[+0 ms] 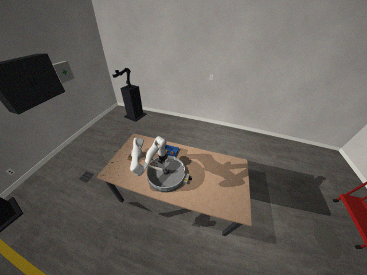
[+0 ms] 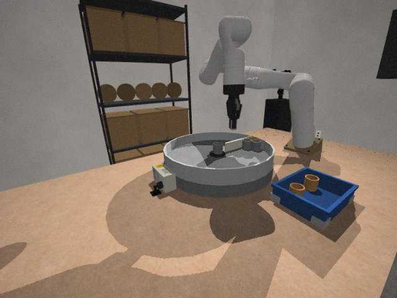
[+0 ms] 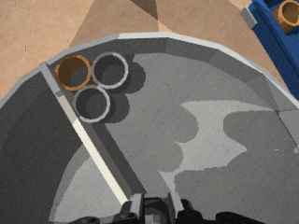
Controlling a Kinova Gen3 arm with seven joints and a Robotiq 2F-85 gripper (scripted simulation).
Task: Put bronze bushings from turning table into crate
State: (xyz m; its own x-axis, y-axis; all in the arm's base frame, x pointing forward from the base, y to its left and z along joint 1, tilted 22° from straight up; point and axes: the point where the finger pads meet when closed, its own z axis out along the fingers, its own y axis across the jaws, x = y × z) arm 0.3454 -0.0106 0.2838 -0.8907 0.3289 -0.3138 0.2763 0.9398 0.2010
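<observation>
Turning table (image 1: 183, 171) (image 2: 221, 176) (image 3: 198, 48): one bronze bushing (image 2: 253, 138) (image 3: 64, 74) is seen upright at the wall, close against the pale bar (image 1: 155, 167) (image 2: 234, 145) (image 3: 95, 151). Two steel bushings are grouped with it. The first steel bushing (image 2: 257, 146) (image 3: 110, 55) is placed beside the bronze one, on the side away from the bar; the second steel bushing (image 2: 247, 144) (image 3: 78, 109) is set inward of both, by the bar. Any slight gaps within the cluster cannot be resolved.

A grey cylinder (image 2: 218, 148) is seen upright at the table's centre.

Crate (image 1: 176, 148) (image 2: 340, 205) (image 3: 276, 47): two bronze bushings are contained, both upright and apart in the exterior view. Only one is caught by the wrist view, cut by the frame edge.

Claw (image 1: 161, 161) (image 2: 232, 127) (image 3: 156, 206): pointed downward above the turning table, clear of its rim and of the bushings. The fingers are parted by a narrow gap; nothing is held.

A small control box (image 1: 186, 178) (image 2: 165, 177) is mounted at the turning table's outer side.
</observation>
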